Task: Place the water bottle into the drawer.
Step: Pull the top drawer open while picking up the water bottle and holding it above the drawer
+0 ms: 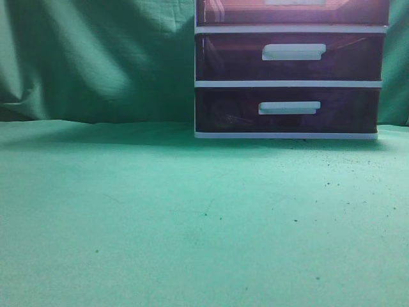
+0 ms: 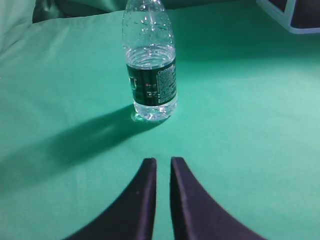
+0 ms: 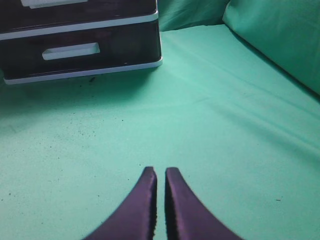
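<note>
A clear water bottle point(image 2: 150, 70) with a dark label stands upright on the green cloth in the left wrist view, ahead of my left gripper point(image 2: 163, 160), which is shut and empty, well short of it. The bottle does not show in the exterior view. A dark drawer unit point(image 1: 289, 70) with white frame and white handles stands at the back right; its drawers are shut. It also shows in the right wrist view point(image 3: 80, 42), far ahead and left of my right gripper point(image 3: 160, 170), which is shut and empty. Neither gripper shows in the exterior view.
Green cloth point(image 1: 160, 211) covers the table and hangs as a backdrop. A corner of the drawer unit point(image 2: 292, 15) shows at the top right of the left wrist view. Raised cloth folds point(image 3: 280, 35) rise at the right of the right wrist view.
</note>
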`<state>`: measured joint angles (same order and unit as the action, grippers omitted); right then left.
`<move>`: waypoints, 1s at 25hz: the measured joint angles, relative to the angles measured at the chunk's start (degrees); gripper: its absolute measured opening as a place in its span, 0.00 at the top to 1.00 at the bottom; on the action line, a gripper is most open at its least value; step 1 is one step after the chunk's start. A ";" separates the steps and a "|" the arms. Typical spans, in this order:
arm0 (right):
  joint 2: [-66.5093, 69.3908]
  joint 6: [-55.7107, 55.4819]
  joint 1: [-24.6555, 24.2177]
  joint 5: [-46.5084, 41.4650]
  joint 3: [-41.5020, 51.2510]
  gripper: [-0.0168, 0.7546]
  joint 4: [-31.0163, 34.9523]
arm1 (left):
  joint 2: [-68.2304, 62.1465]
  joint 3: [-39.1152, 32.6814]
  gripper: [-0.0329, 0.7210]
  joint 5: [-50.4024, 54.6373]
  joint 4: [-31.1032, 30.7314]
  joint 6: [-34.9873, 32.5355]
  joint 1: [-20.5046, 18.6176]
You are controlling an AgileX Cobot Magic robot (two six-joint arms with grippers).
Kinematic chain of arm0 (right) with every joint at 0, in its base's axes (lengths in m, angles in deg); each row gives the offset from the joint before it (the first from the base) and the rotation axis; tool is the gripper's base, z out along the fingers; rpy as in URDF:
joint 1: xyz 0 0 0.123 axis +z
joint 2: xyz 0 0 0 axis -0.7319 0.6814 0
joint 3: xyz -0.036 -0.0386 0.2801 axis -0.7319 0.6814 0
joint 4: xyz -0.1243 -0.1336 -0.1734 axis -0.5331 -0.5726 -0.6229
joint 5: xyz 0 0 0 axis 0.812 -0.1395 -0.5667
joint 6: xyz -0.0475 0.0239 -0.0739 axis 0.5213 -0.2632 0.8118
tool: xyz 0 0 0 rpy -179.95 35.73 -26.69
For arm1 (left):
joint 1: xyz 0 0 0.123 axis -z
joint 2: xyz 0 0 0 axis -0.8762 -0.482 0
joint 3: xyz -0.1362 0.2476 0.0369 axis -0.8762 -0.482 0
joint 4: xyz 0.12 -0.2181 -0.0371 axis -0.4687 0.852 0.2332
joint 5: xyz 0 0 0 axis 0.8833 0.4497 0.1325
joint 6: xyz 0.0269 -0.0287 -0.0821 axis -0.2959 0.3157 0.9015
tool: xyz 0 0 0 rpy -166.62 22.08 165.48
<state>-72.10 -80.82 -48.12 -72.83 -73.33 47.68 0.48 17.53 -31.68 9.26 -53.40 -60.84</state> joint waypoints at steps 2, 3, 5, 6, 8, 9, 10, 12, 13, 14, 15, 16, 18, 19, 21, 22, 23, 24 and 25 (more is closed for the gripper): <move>0.00 0.00 0.00 0.00 0.00 0.92 0.00 | 0.00 0.00 0.87 0.00 0.00 0.00 0.00; 0.00 0.00 0.00 0.00 0.00 0.92 0.00 | 0.00 0.00 0.87 0.00 0.00 0.00 0.00; 0.00 0.00 0.00 0.00 0.00 0.92 0.00 | 0.00 0.00 0.87 0.00 0.00 0.00 0.00; 0.00 0.00 0.00 0.00 0.00 0.92 0.00 | 0.00 0.00 0.87 0.00 0.00 0.00 0.00; 0.00 0.00 0.00 0.00 0.00 0.92 0.00 | 0.00 0.00 0.87 0.00 0.00 0.00 0.00; 0.00 0.00 0.00 0.00 0.00 0.92 0.00 | 0.00 0.00 0.87 0.00 0.00 0.00 0.00; 0.00 0.00 0.00 0.00 0.00 0.92 0.00 | 0.00 0.00 0.87 0.00 0.00 0.00 0.00; 0.00 0.00 0.00 0.00 0.00 0.92 0.00 | 0.00 0.00 0.87 0.00 0.00 0.00 0.00; 0.00 0.00 0.00 0.00 0.00 0.92 0.00 | 0.00 0.00 0.87 0.00 0.00 0.00 0.00; 0.00 0.00 0.00 0.00 0.00 0.92 0.00 | 0.00 0.00 0.87 0.00 0.00 0.00 0.00; 0.00 0.00 0.00 0.00 0.00 0.92 0.00 | 0.00 0.00 0.87 0.00 -0.35 0.00 0.00; 0.00 0.00 0.00 0.00 0.00 0.92 0.00 | 0.00 0.00 0.87 0.00 -0.93 0.00 0.00; 0.00 0.00 0.00 0.00 0.00 0.92 0.00 | 0.00 0.00 0.87 0.00 -3.17 0.00 0.00; 0.00 0.00 0.00 0.00 0.00 0.92 0.00 | 0.00 0.00 0.87 0.00 -4.31 0.00 0.00; 0.00 0.00 0.00 0.00 0.00 0.92 0.00 | 0.00 0.00 0.87 0.00 -5.22 0.00 0.00; 0.00 0.00 0.00 0.00 0.00 0.92 0.00 | 0.00 0.00 0.87 0.00 -5.47 0.00 0.00; 0.00 0.00 0.00 0.00 0.00 0.92 0.00 | 0.00 0.00 0.87 0.00 -5.61 0.00 0.00; 0.00 0.00 0.00 0.00 0.00 0.92 0.00 | 0.00 0.00 0.87 0.00 -5.77 0.00 0.00; 0.00 0.00 0.00 0.00 0.00 0.92 0.00 | 0.00 0.00 0.87 0.00 -6.00 0.00 0.00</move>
<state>-72.10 -80.82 -48.12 -72.83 -73.33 47.68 0.48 17.53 -31.68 3.25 -53.40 -60.84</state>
